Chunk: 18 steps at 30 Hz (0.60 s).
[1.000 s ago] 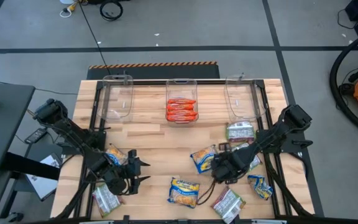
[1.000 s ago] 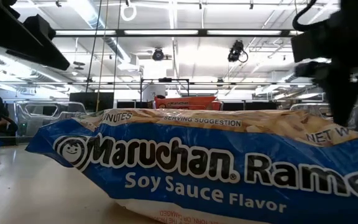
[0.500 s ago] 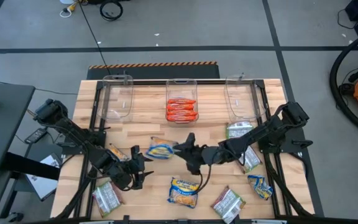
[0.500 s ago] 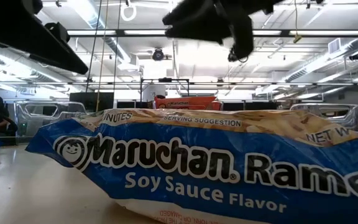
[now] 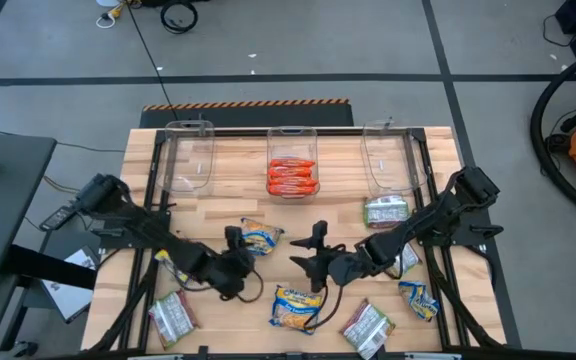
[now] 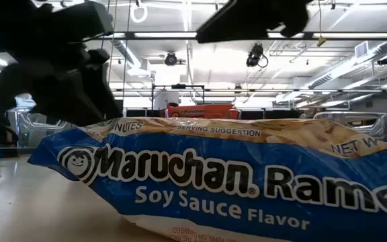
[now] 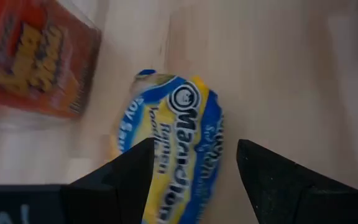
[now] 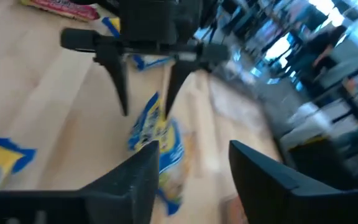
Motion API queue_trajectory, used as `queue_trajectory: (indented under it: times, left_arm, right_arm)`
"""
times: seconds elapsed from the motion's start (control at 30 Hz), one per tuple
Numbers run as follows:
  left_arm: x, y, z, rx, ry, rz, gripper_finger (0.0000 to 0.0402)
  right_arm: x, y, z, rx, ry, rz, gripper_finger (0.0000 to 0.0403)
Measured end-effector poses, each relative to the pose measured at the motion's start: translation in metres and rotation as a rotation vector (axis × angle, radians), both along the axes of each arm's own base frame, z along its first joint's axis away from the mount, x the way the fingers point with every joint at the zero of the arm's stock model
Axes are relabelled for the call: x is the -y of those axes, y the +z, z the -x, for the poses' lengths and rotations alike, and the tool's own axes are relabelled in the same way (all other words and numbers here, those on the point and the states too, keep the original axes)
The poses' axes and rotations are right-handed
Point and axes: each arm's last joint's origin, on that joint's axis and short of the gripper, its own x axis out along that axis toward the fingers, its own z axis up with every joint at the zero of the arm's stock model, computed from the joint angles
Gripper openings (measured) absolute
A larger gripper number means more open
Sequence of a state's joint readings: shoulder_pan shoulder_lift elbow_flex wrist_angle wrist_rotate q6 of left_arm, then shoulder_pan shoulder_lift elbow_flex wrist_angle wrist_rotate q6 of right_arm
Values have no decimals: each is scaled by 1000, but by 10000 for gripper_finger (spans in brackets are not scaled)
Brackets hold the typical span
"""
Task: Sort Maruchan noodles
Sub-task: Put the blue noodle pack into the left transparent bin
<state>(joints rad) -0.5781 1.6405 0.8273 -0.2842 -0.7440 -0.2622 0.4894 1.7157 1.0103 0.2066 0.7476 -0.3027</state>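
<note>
A yellow-and-blue noodle packet point(image 5: 260, 238) lies flat at the table's centre. My left gripper point(image 5: 240, 250) stands open at that packet's left end. In the left wrist view the packet point(image 7: 174, 140) shows ahead between my open left gripper point(image 7: 194, 168). My right gripper point(image 5: 306, 250) is open just right of the packet, holding nothing. The right wrist view shows the left gripper point(image 8: 145, 112) pointing down over the packet point(image 8: 154, 134). Orange-red packets point(image 5: 293, 176) lie in the middle clear bin. Other packets lie near the table's near edge.
Three clear bins point(image 5: 190, 158) point(image 5: 293, 140) point(image 5: 388, 158) stand along the far edge. A yellow-blue packet point(image 5: 296, 306), silvery packets point(image 5: 173, 316) point(image 5: 368, 326) point(image 5: 386, 211) and a yellow-blue one point(image 5: 418, 298) lie about. One blue packet point(image 6: 213, 181) fills the low view.
My right gripper carried the yellow-and-blue packet from the table's right part leftward to the centre, let it go there and drew back a little to the right. My left gripper moved right toward that packet. The packet now lies flat where it was dropped.
</note>
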Motion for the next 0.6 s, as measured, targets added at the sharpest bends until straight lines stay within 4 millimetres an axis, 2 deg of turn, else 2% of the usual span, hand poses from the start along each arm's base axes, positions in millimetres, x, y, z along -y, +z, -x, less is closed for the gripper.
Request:
queue_trajectory:
  times: [0.13, 0.27, 0.37, 0.47, 0.6]
  left_arm:
    - [-3, -11, -17, -156, -36, -153, 233]
    - [-6, -28, -24, -266, -101, -164, 233]
    - [-9, -33, -28, -266, -80, -171, 225]
    - [-12, -36, -30, -268, -69, -166, 190]
    - [-13, -37, -28, -302, -85, -174, 98]
  right_arm:
    - [-4, -8, 7, -49, -34, -92, 244]
    - [-5, -14, 13, -91, -75, -142, 275]
    - [-5, -17, 15, -112, -84, -144, 283]
    - [-6, -16, 16, -119, -67, -121, 283]
    - [-9, -4, 24, -115, -38, -83, 277]
